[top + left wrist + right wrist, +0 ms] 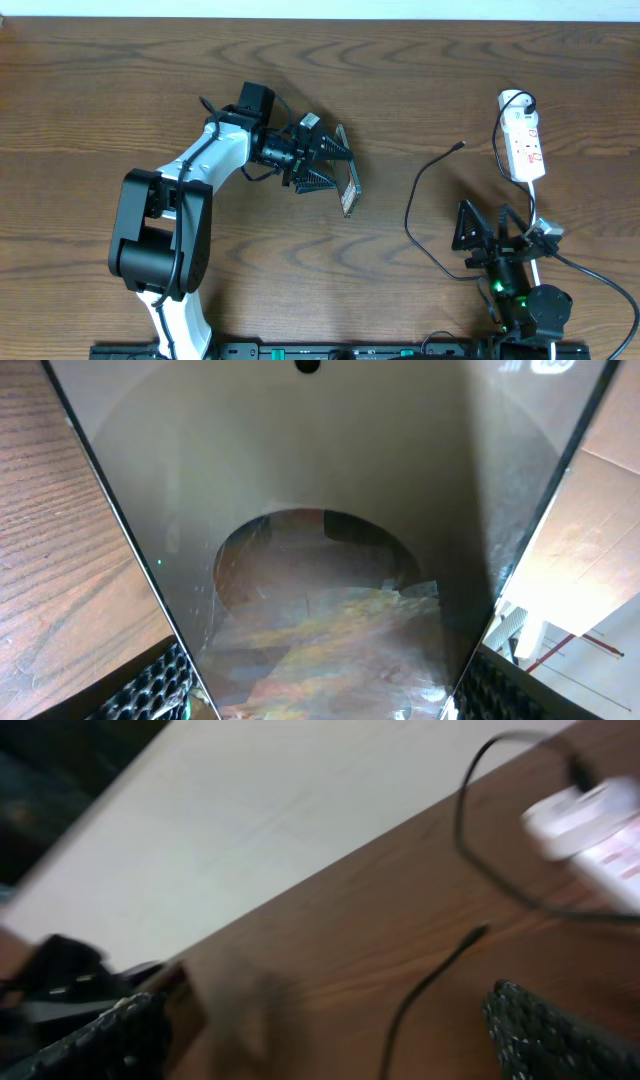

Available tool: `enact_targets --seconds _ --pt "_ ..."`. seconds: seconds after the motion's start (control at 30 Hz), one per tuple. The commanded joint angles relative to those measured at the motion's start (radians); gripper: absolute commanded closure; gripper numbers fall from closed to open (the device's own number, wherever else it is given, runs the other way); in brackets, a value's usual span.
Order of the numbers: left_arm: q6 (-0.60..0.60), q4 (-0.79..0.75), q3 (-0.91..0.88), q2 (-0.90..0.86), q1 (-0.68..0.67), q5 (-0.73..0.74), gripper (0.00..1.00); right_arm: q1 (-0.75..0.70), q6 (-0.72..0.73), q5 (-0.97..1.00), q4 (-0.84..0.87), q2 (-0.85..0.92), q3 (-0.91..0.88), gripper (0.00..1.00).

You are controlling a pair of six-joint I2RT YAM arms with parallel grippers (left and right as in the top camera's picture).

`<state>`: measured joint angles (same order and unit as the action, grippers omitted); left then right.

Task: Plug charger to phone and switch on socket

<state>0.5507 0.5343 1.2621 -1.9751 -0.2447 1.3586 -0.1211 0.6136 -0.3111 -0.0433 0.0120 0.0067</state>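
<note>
My left gripper (333, 165) is shut on the phone (351, 197) and holds it tilted on edge above the table's middle. In the left wrist view the phone's shiny grey-brown face (320, 510) fills the frame between the two fingers (325, 698). The charger, a thin black cable (412, 210), lies loose with its connector tip (460, 145) apart from the phone; its other end is at the white plug (516, 99) in the socket (526, 148). My right gripper (486, 218) is open and empty, near the cable. The blurred right wrist view shows the cable tip (480, 931), the socket (598, 830) and the open fingers (330, 1040).
The socket's thick white cord (536, 205) runs down past my right gripper toward the front edge. The wooden table (120, 90) stretches to the back and left. My left arm (190, 170) reaches in from the front left.
</note>
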Motion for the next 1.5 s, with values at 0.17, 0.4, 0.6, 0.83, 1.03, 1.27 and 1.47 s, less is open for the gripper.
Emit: enact_targets --seconds 0.17,0.4,0.6,0.83,1.03,1.27,1.47 --pt "0.005 -0.002 -0.005 -0.001 0.002 0.044 0.42 0.007 -0.17 -0.222 -0.009 -0.005 0.013 0.01" --pt "0.005 -0.002 -0.005 -0.001 0.002 0.044 0.42 0.007 -0.357 -0.144 -0.221 0.014 0.186 0.01" --pt "0.005 -0.002 -0.005 -0.001 0.002 0.044 0.42 0.007 -0.462 -0.108 -0.466 0.096 0.388 0.01" --pt "0.005 -0.002 -0.005 -0.001 0.002 0.044 0.42 0.007 -0.469 -0.179 -0.6 0.255 0.56 0.01" --pt "0.005 -0.002 -0.005 -0.001 0.002 0.044 0.42 0.023 -0.468 -0.291 -0.699 0.422 0.675 0.01" --pt "0.005 -0.002 -0.005 -0.001 0.002 0.044 0.42 0.209 -0.453 -0.291 -0.753 0.645 0.784 0.01" --pt "0.005 -0.002 -0.005 -0.001 0.002 0.044 0.42 0.431 -0.386 -0.098 -0.742 0.781 0.791 0.01"
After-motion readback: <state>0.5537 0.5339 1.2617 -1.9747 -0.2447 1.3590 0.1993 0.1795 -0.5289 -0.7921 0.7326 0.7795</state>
